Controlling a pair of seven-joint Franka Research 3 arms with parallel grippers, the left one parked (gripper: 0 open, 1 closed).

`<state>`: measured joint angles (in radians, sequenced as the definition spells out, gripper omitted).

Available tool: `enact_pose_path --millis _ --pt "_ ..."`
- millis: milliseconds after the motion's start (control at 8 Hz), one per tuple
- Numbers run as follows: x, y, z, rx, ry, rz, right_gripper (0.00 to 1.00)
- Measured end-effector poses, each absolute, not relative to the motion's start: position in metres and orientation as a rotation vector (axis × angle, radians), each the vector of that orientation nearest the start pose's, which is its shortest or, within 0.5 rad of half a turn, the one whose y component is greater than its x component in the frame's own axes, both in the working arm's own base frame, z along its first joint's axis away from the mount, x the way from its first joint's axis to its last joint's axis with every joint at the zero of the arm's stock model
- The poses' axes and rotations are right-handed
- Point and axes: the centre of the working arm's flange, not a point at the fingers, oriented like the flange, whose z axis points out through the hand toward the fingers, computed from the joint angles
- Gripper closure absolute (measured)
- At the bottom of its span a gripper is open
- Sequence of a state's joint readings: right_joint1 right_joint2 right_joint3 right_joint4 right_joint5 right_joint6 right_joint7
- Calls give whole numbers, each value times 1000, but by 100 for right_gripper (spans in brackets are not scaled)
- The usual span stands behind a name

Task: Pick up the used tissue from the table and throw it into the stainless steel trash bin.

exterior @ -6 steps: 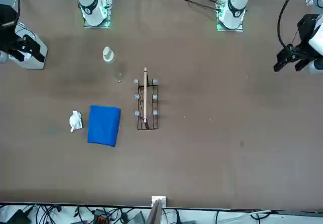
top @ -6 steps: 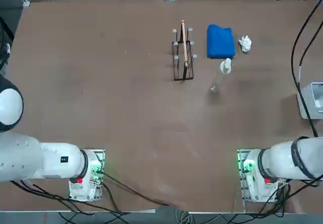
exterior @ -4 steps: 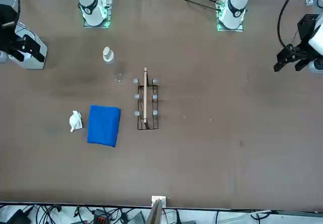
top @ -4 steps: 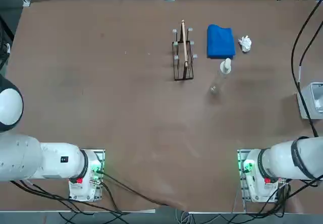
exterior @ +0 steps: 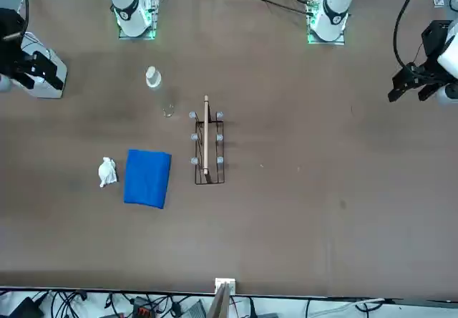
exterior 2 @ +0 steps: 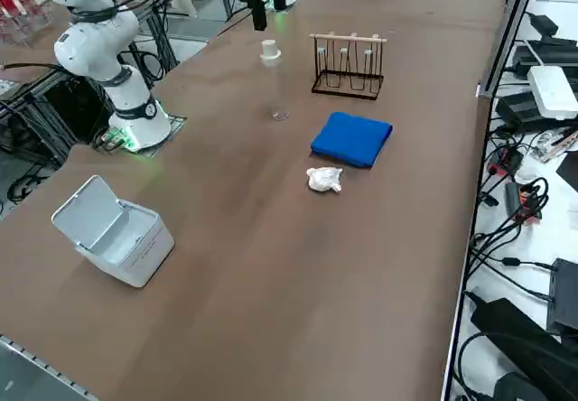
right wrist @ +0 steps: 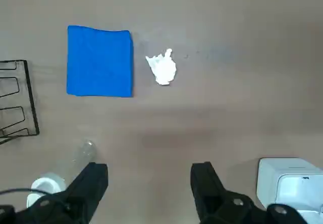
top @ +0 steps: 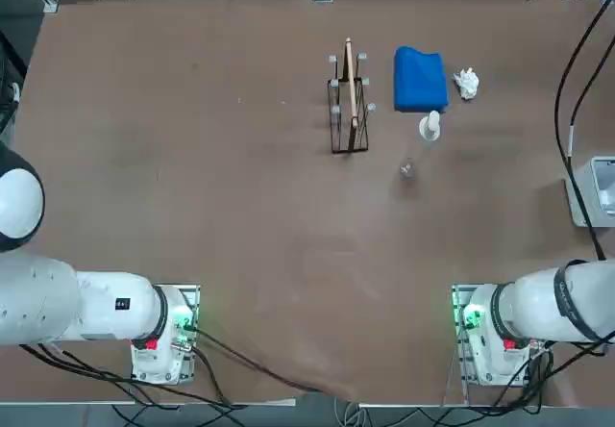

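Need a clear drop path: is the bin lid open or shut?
Open. In the right side view the bin has its lid tilted up off the body; the right wrist view shows the pale inside. Contents cannot be told.

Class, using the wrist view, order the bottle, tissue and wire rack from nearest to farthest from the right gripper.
1. Bottle, on the table far below the open right gripper.
2. Tissue, out ahead on the table, next to the blue cloth.
3. Rack, on the cloth's other side.
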<state>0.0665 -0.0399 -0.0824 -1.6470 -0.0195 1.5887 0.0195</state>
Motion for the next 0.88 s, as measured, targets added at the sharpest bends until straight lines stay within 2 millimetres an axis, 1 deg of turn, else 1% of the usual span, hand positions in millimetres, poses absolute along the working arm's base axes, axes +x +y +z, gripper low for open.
enact_pose_path --millis 125,250,375,500,625,875 --pt "546 -18 606 -3159 74 41 0" --pt "554 -27 596 -3160 87 36 0" --pt "565 -33 584 -3163 54 17 0" --pt "578 -34 565 -3166 -1 11 0" --pt "593 -33 540 -3167 -53 12 0" --pt "622 -26 480 -3156 -113 34 0"
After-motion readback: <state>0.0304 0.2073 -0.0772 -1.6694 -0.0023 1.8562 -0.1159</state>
